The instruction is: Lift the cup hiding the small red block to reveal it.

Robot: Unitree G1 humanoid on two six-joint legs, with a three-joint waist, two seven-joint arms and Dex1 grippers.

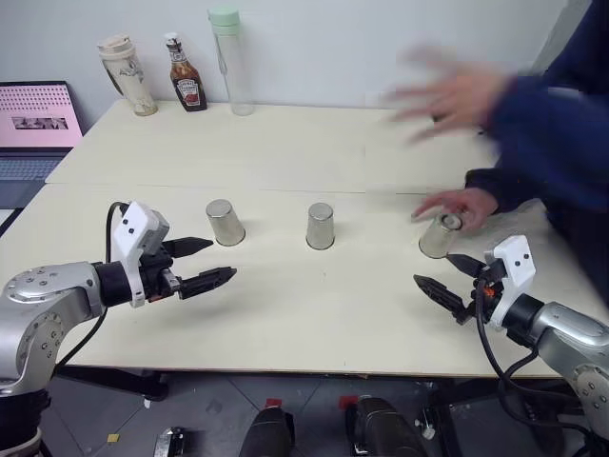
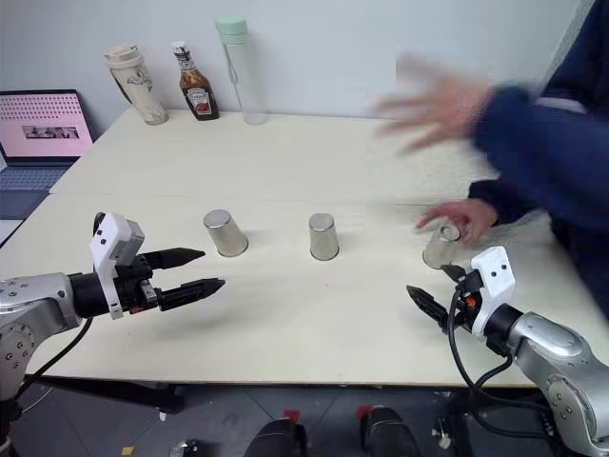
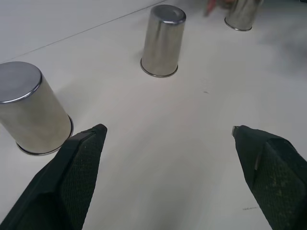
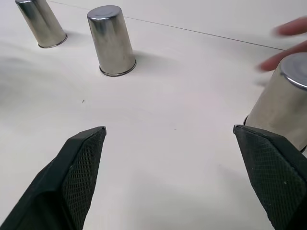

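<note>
Watching three upturned cups: your left gripper (image 1: 207, 263) gapes wide near left cup (image 1: 225, 222); right gripper (image 1: 447, 278) gapes wide just beside right cup (image 1: 439, 235), person's hand (image 1: 463, 205) touching it.

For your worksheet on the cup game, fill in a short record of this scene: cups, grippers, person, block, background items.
cups: three upturned silver cups in a row, left cup, middle cup, right cup
left gripper: open, holding nothing
right gripper: open, holding nothing
person: a hand on the right cup
red block: not visible
background: ketchup bottle, laptop
</note>
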